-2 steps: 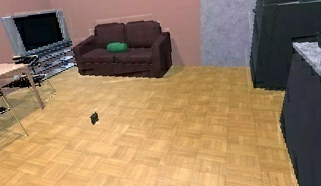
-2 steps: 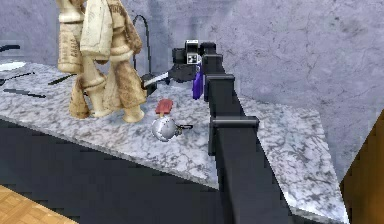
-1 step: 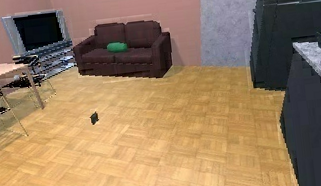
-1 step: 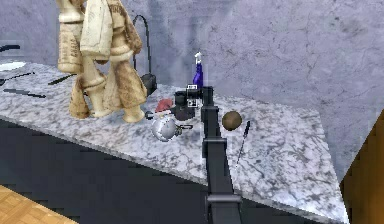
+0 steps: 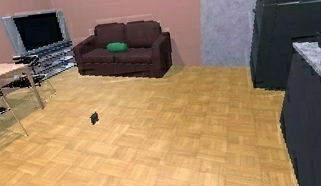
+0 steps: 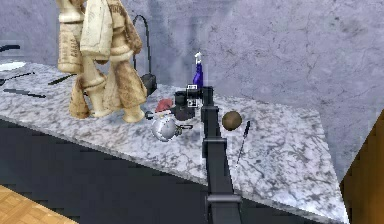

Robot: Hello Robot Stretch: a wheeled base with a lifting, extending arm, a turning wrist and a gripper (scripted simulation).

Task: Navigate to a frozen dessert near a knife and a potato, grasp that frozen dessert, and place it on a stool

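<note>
Pincer [image 6: 164,114] at the far end of the dark square arm bar [image 6: 213,160], out over the grey speckled stone tabletop [image 6: 290,150]. Cannot tell whether grasping anything or released: right at its fingers, a small reddish rounded blob [image 6: 160,104] and a shiny silver round vessel [image 6: 166,129] on the tabletop. Not possible to tell whether that blob or something else counts as the frozen dessert. Just right of the arm bar, a round brown potato [image 6: 232,121]; beside that, a thin dark knife [image 6: 243,140] lying flat. Behind the pincer, a purple-blue spray bottle [image 6: 198,72], upright near the grey wall. Farther left, a tall beige carved statue [image 6: 100,60]. In the forward view, a dark brown two-seat sofa [image 5: 124,51] with a green cushion [image 5: 116,47], a grey flat-screen television [image 5: 39,31], and pale wooden parquet floor [image 5: 174,140].
</note>
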